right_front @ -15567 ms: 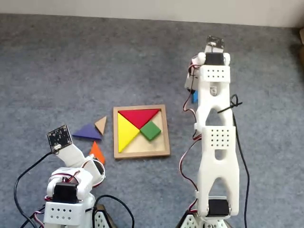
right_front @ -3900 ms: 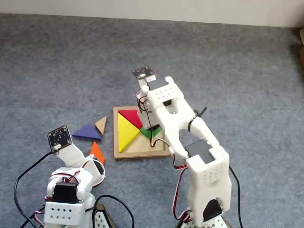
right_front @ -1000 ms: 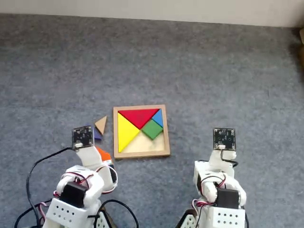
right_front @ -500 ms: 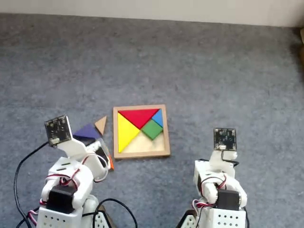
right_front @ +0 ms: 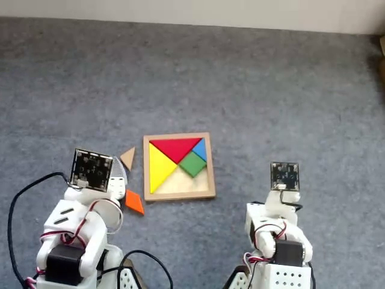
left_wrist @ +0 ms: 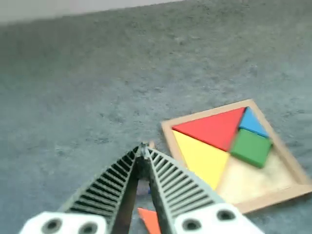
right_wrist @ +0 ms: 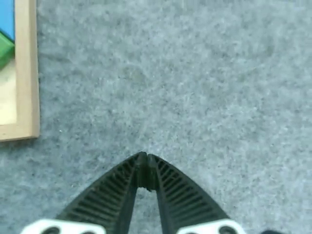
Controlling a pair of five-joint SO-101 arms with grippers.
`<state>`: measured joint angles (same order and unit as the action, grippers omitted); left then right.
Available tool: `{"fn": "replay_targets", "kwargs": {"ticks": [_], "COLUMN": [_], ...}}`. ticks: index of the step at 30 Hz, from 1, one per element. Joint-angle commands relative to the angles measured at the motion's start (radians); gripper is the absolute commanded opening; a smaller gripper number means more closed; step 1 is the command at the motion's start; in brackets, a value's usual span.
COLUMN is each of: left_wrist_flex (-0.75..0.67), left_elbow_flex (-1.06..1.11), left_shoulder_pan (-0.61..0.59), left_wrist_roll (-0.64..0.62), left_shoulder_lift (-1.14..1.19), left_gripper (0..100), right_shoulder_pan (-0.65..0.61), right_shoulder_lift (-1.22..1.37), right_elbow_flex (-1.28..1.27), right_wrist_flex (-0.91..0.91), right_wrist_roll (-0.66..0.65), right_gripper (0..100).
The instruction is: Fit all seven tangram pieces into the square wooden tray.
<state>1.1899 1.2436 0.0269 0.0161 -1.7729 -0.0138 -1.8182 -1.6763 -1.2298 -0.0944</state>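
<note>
The square wooden tray (right_front: 178,195) (left_wrist: 170,129) (right_wrist: 27,73) lies mid-carpet and holds a red triangle (right_front: 175,147) (left_wrist: 214,127), a yellow triangle (right_front: 158,168) (left_wrist: 201,159), a green square (right_front: 192,163) (left_wrist: 251,147) and a small blue triangle (right_front: 200,150) (left_wrist: 253,122). Left of the tray lie a tan triangle (right_front: 128,158) and an orange piece (right_front: 133,201) (left_wrist: 150,220). My left gripper (left_wrist: 144,147) is shut and empty, held above the carpet left of the tray; its arm (right_front: 78,235) covers the purple triangle. My right gripper (right_wrist: 144,157) is shut and empty over bare carpet right of the tray.
Grey carpet surrounds the tray on all sides. The right arm (right_front: 278,241) is folded back at the front right. A pale wall strip (right_front: 192,12) runs along the far edge.
The left arm has swung up and away from the tray, now covering the purple triangle. The orange piece shows more fully. The right arm has not moved.
</note>
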Motion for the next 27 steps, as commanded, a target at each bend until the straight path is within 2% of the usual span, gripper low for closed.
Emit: {"fn": "replay_targets", "kwargs": {"ticks": [1,8,11,13,15,27], "left_wrist_flex": [-0.008,0.066,0.14,0.173,0.183,0.025], "left_elbow_flex": [-0.096,-0.378,-0.495,-0.552,-0.59,-0.716], "left_shoulder_pan": [-0.031,-0.031,-0.028,-0.033,-0.042,-0.051], "left_wrist_roll": [0.044,0.086,0.155,0.166,0.167,0.218], "left_shoulder_lift": [0.054,0.602,0.832,0.967,1.087,1.544], "left_gripper": [1,1,13,23,29,27], "right_shoulder_pan": [0.012,0.012,0.012,0.012,0.012,0.012], "right_shoulder_lift": [-0.013,-0.013,-0.013,-0.013,-0.013,-0.013], "right_elbow_flex": [-0.065,-0.065,-0.065,-0.065,-0.065,-0.067], "right_wrist_flex": [0.022,0.022,0.022,0.022,0.022,0.022], "right_wrist_roll": [-0.003,-0.003,-0.003,-0.003,-0.003,-0.003], "right_gripper": [0.5,0.5,0.5,0.5,0.5,0.5]}}
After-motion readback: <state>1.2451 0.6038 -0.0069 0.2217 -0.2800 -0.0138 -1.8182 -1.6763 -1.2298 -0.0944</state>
